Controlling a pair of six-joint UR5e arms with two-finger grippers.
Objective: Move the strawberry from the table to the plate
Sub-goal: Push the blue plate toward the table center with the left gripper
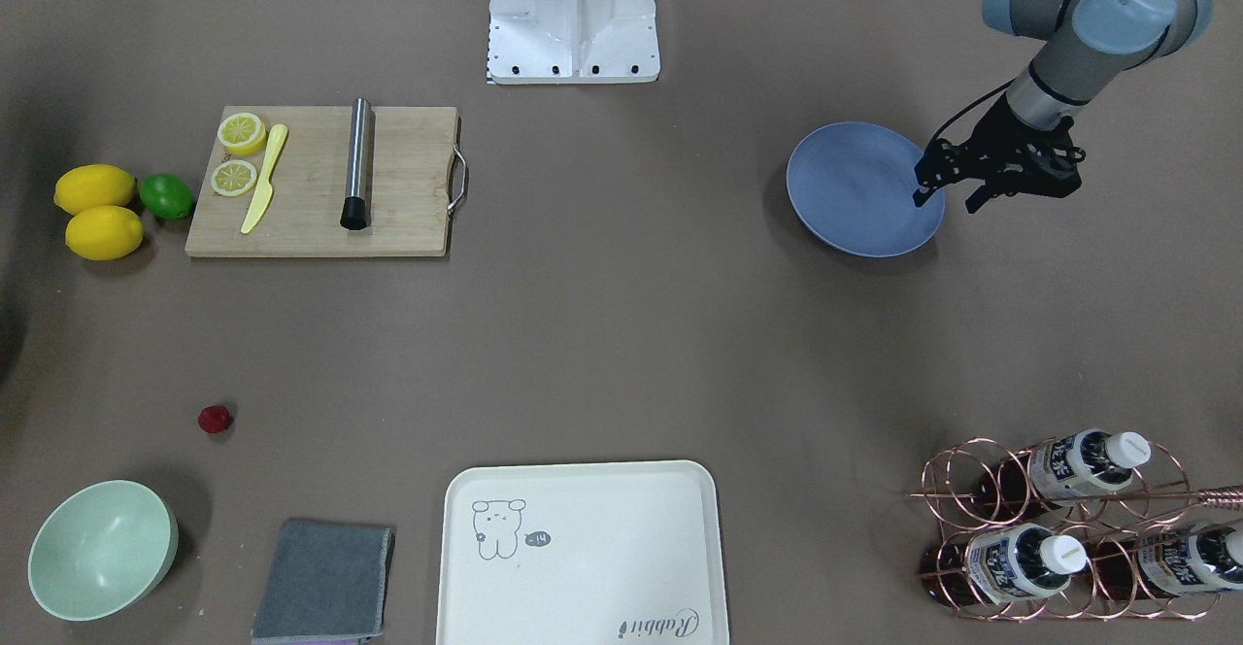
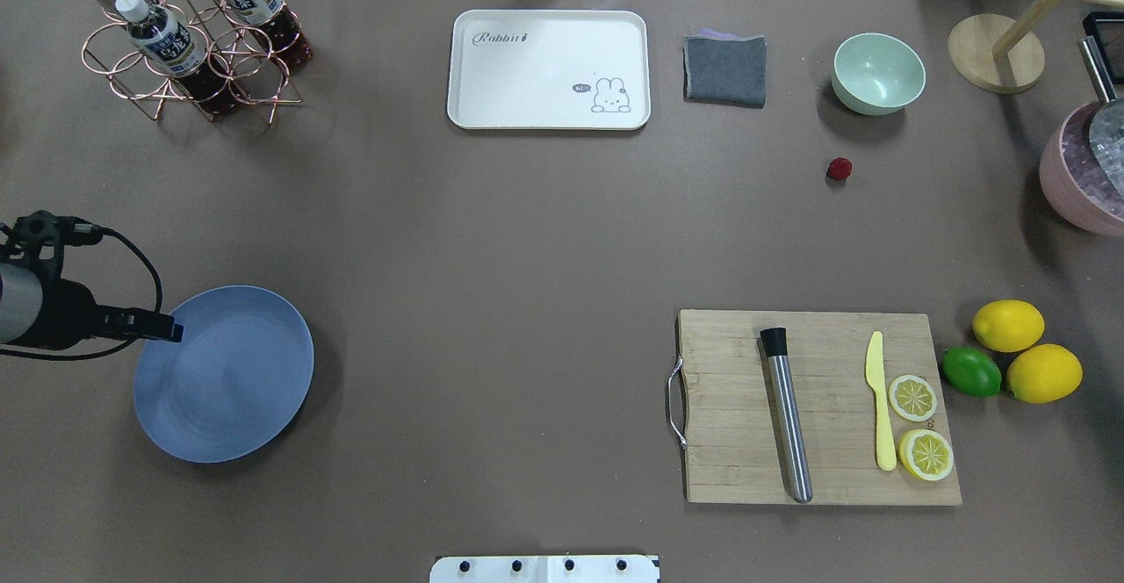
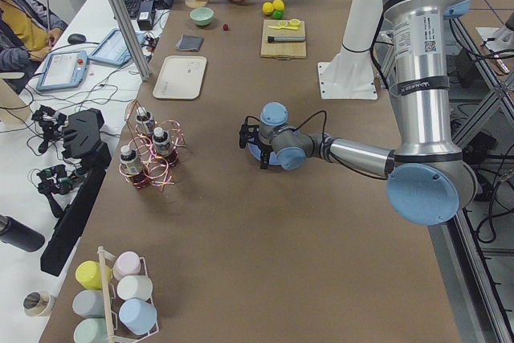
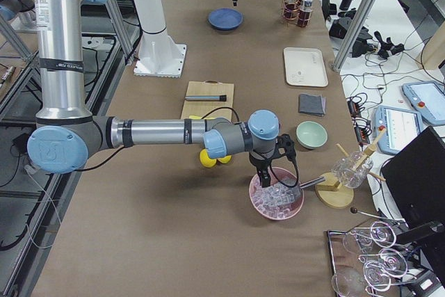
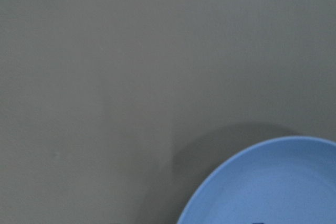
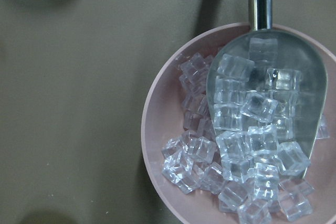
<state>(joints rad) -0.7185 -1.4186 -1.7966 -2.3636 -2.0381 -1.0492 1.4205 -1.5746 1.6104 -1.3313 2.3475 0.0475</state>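
The strawberry (image 1: 215, 419) (image 2: 839, 169), a tiny dark red berry, lies alone on the brown table (image 1: 621, 334), between the pale green bowl and the cutting board. The blue plate (image 1: 855, 188) (image 2: 228, 381) sits far across the table from it and has nothing on it. My left gripper (image 1: 946, 202) (image 2: 167, 331) hovers over the plate's rim, fingers apart and holding nothing. The left wrist view shows only the plate's edge (image 5: 273, 182) and bare table. My right gripper (image 4: 272, 180) hangs above a pink bowl of ice; it is wide open.
A cutting board (image 2: 817, 407) holds a steel cylinder, a yellow knife and lemon slices. Two lemons and a lime (image 2: 970, 370) lie beside it. A green bowl (image 2: 878, 72), grey cloth (image 2: 724, 69), cream tray (image 2: 549, 69), bottle rack (image 2: 189, 47) and the ice bowl (image 6: 173, 129) line the far edge.
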